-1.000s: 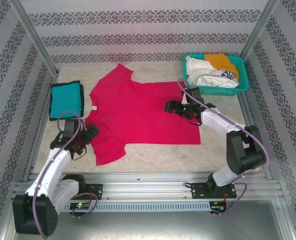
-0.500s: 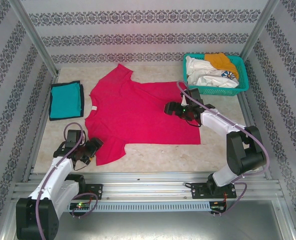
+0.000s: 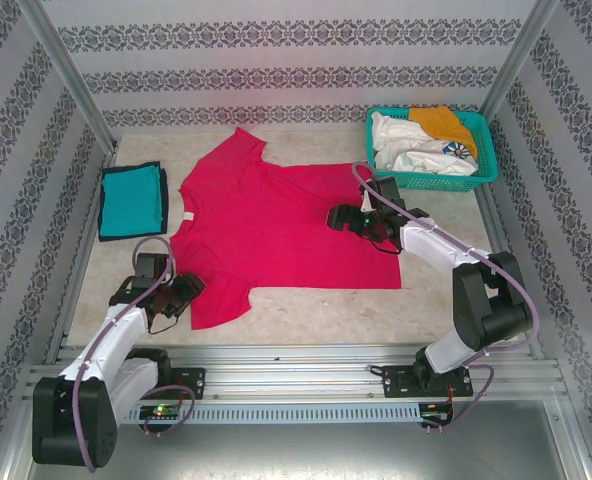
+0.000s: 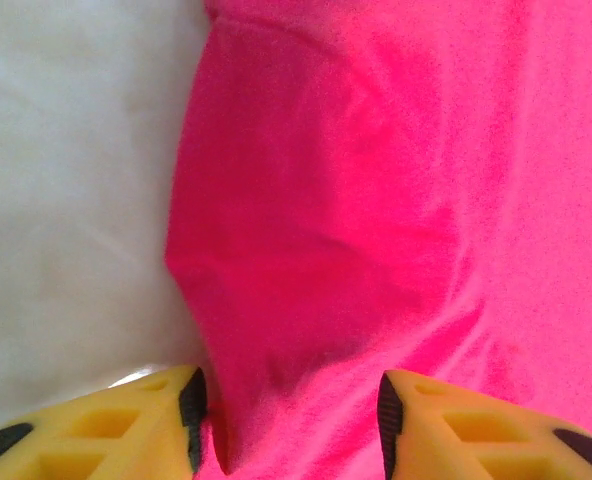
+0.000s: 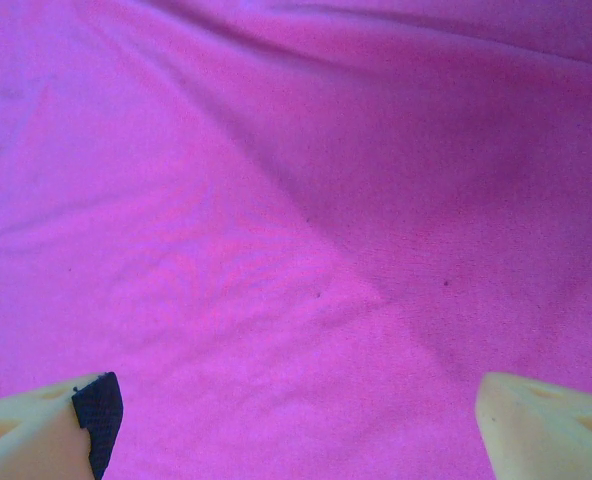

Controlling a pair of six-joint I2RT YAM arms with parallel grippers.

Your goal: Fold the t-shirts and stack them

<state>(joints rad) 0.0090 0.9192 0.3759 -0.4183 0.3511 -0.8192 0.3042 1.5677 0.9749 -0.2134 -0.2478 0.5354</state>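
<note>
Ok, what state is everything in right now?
Pink shirt: spread flat, unfolded.
Teal shirt: folded.
Basket: holding unfolded shirts.
White shirts: crumpled in basket.
Orange shirt: crumpled in basket.
Left gripper: jaws apart astride the pink shirt's edge.
Right gripper: open over the pink shirt.

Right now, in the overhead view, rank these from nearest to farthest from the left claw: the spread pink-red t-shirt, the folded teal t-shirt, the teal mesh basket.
1. Spread pink-red cloth t-shirt: near sleeve at the left claw.
2. Folded teal cloth t-shirt: left side, farther back.
3. Teal plastic mesh basket: far-right corner.
</note>
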